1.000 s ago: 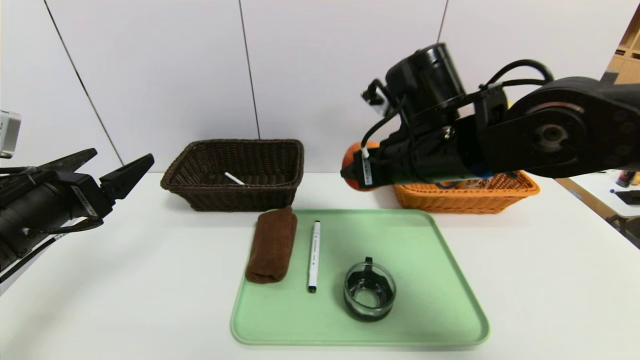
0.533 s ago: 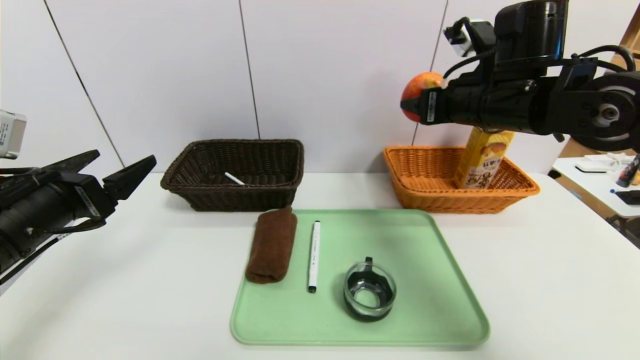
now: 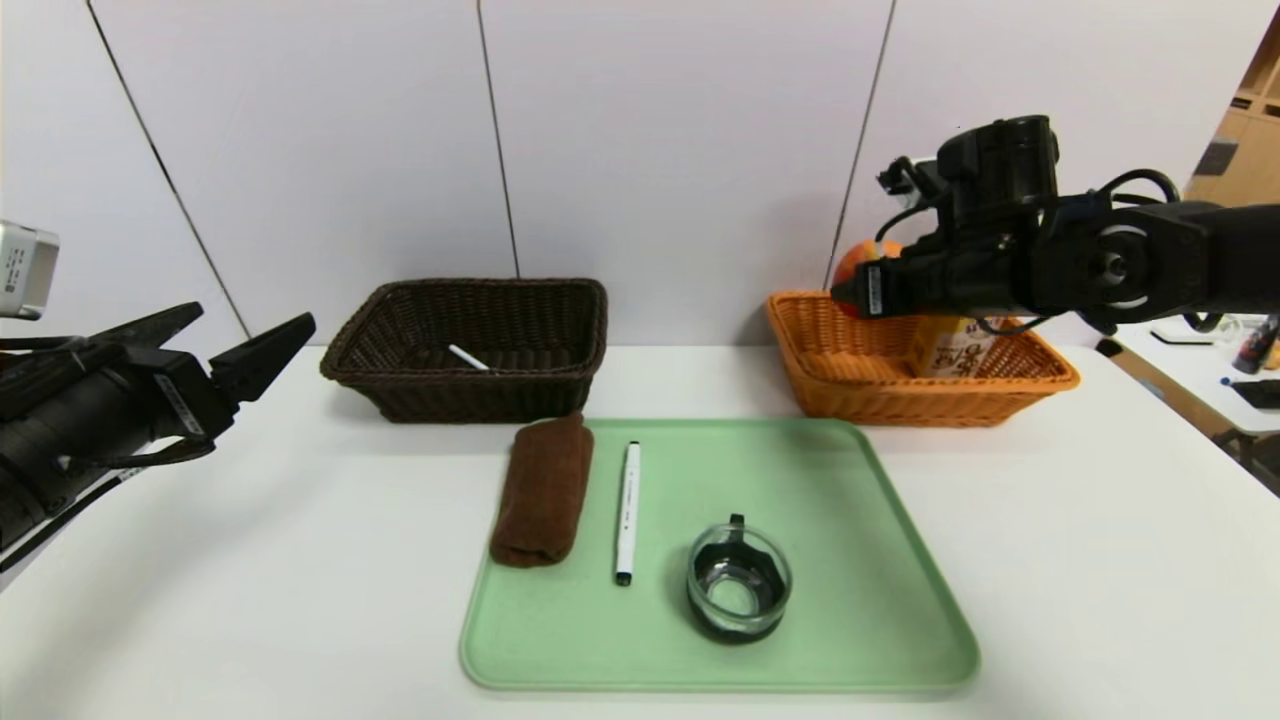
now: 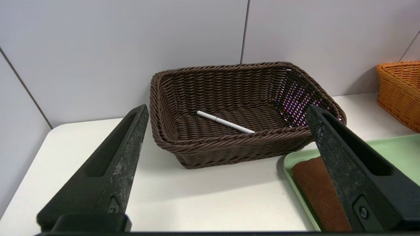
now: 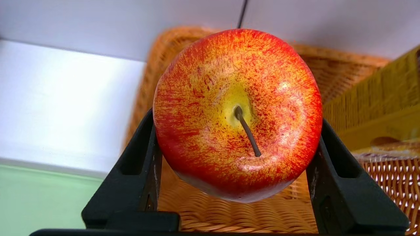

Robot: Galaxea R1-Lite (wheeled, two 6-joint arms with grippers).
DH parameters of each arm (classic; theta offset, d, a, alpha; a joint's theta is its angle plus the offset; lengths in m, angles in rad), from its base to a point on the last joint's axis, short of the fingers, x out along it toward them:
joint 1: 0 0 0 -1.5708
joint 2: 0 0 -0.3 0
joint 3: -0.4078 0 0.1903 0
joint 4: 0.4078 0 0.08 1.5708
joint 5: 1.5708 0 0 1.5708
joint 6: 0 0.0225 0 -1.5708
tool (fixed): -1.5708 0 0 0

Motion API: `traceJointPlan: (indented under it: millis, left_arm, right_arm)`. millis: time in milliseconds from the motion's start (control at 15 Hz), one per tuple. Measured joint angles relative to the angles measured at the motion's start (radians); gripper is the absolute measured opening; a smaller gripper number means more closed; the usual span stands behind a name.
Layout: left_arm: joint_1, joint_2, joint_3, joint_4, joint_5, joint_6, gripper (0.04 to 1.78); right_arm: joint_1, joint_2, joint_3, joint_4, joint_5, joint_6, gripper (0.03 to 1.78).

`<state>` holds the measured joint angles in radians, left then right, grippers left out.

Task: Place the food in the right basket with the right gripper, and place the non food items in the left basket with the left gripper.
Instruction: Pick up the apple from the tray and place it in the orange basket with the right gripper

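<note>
My right gripper [image 3: 850,290] is shut on a red-yellow apple [image 5: 238,113], holding it above the orange basket [image 3: 850,395] at the back right; the apple [image 3: 858,262] peeks out behind the fingers. A yellow carton [image 3: 950,352] stands in that basket. My left gripper [image 3: 235,340] is open and empty at the far left, facing the brown basket [image 3: 400,395], which holds a white pen [image 4: 224,122]. On the green tray [image 3: 860,560] lie a brown rolled cloth [image 3: 545,490], a white marker [image 3: 628,510] and a glass cup [image 3: 739,585].
The white table [image 3: 1100,560] carries the tray in the middle, with both baskets along the back wall. The brown basket [image 4: 242,144] fills the left wrist view, with the cloth's end [image 4: 320,190] on the tray beside it.
My right arm carried the apple up from near the tray, swung right, then lowered over the orange basket. The left arm has stayed still.
</note>
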<state>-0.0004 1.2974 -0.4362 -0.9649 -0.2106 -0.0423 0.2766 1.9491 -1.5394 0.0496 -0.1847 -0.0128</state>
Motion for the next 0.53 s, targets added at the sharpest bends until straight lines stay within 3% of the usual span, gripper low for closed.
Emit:
traceJointPlan:
  millis: [533]
  left_arm:
    - [0.0,0.003,0.003,0.0,0.0,0.0,1.69]
  right_arm:
    - [-0.024,0.119,-0.008,-0.004,-0.001,0.005,1.19]
